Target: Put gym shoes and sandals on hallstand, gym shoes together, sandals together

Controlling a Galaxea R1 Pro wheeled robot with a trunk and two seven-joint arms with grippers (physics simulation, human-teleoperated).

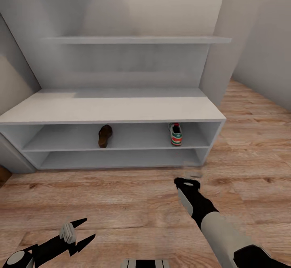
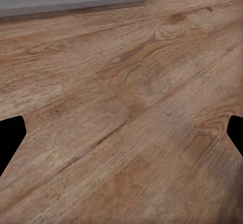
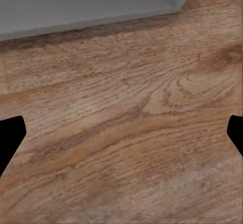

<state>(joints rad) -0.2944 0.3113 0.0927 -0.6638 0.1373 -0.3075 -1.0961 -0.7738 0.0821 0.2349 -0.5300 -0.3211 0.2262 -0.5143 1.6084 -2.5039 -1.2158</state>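
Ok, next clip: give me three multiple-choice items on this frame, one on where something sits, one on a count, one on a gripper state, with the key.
1. Where does the brown sandal lie?
A. on the hallstand's flat top
B. on the upper open shelf
C. on the floor

2. How many shoes are on the hallstand?
A. two
B. three
C. four

3. How does the left gripper stand?
A. shut on a sandal
B. shut on a gym shoe
C. open, holding nothing

Key: 1 B, the sandal rests in the upper slot, left of centre. 2 A, one sandal plus one gym shoe near the shelf's right end. 3 C, its fingers are spread above bare corridor floor.
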